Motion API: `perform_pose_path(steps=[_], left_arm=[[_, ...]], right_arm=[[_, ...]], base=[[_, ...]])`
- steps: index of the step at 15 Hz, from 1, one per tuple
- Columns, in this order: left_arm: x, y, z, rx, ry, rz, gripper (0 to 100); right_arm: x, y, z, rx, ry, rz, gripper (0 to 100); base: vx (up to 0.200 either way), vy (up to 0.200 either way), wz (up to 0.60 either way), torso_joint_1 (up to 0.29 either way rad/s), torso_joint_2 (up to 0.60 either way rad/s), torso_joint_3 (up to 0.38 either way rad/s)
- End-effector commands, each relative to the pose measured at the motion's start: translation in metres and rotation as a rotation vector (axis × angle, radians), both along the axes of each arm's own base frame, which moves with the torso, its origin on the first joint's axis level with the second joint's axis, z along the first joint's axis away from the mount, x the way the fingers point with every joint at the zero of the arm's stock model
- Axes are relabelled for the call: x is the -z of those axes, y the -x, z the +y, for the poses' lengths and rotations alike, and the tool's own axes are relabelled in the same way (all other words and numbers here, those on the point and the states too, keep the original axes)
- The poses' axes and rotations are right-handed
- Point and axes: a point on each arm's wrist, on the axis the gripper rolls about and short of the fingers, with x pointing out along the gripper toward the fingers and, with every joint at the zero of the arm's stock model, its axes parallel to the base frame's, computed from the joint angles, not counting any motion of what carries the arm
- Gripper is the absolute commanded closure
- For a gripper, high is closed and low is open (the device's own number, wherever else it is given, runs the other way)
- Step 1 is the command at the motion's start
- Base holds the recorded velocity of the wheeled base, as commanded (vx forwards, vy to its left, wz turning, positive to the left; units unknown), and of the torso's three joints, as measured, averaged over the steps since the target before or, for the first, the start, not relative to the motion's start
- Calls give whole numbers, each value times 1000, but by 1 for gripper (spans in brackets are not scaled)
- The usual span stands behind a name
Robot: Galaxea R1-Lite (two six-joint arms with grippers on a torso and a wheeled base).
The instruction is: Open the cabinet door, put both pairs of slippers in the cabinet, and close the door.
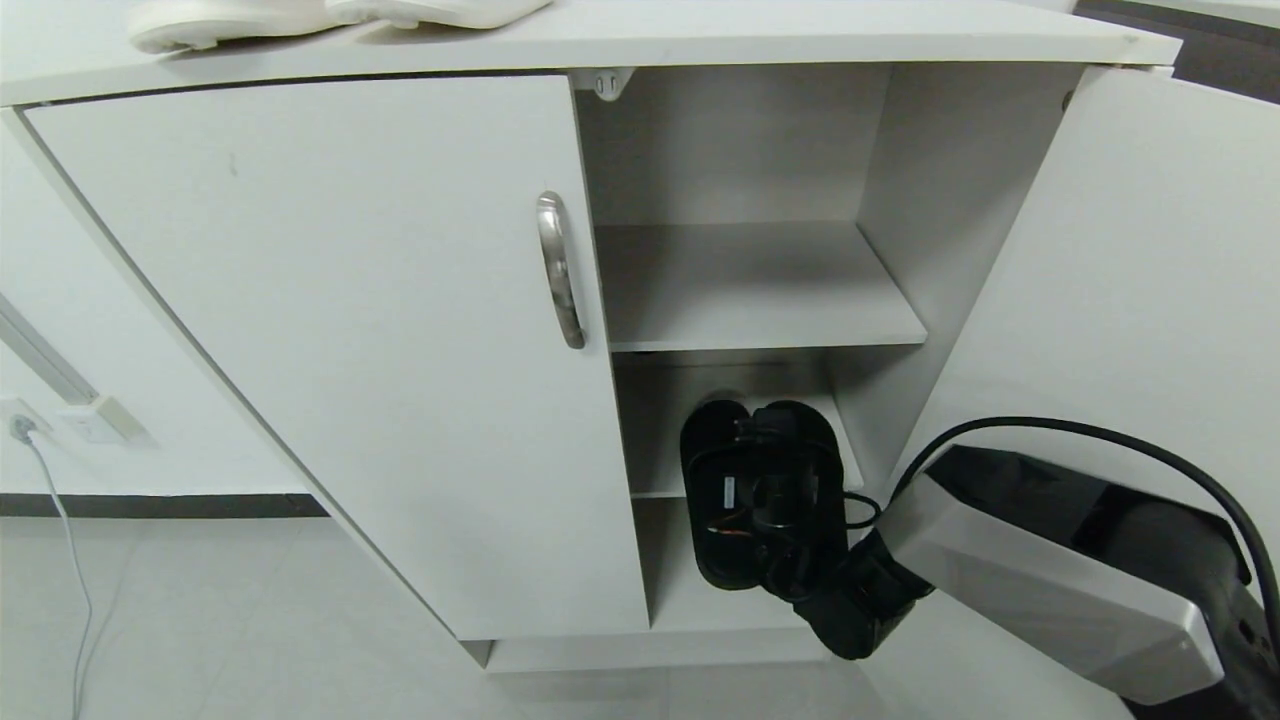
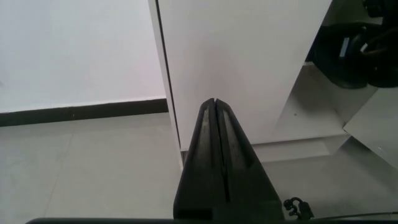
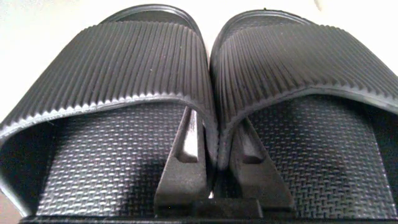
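A pair of black slippers (image 1: 760, 490) is held side by side at the open right half of the white cabinet (image 1: 800, 40), level with its lower shelf (image 1: 652, 478). My right gripper (image 3: 214, 134) is shut on them, one finger (image 3: 186, 149) inside each slipper, pinching the two adjoining strap walls (image 3: 211, 93). I cannot tell whether the soles rest on the shelf. A pair of white slippers (image 1: 300, 15) lies on the cabinet top. My left gripper (image 2: 214, 106) is shut and empty, low over the floor beside the cabinet's closed left door (image 2: 242, 56).
The right door (image 1: 1130, 280) stands swung open to the right of my right arm. The left door (image 1: 350, 330) is closed, with a metal handle (image 1: 560, 270). The upper shelf (image 1: 750, 290) is bare. A wall socket and cable (image 1: 40, 450) are at the left.
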Motion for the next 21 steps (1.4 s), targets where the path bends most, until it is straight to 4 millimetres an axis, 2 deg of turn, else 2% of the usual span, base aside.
perform_pose_path(steps=[1, 5, 10, 11, 16, 21], left_arm=[[0, 0, 0, -1, 0, 2, 100], [0, 0, 0, -1, 0, 2, 100], [0, 0, 0, -1, 0, 2, 100], [0, 0, 0, 1, 0, 2, 100], [0, 0, 0, -1, 1, 2, 100], [0, 0, 0, -1, 6, 2, 100]], right_arm=[[-8, -23, 3, 15, -28, -22, 100], [-9, -47, 5, 35, -34, -34, 100], [-6, -68, -4, 18, -34, -29, 100], [-11, -78, -11, 32, -35, -29, 100], [-23, -87, -10, 38, -35, -29, 100], [-21, -91, -6, 21, -26, -15, 100]], base=[[0, 0, 0, 0, 0, 0], [0, 0, 0, 0, 0, 0], [0, 0, 0, 0, 0, 0], [0, 0, 0, 0, 0, 0], [0, 0, 0, 0, 0, 0], [0, 0, 0, 0, 0, 0]])
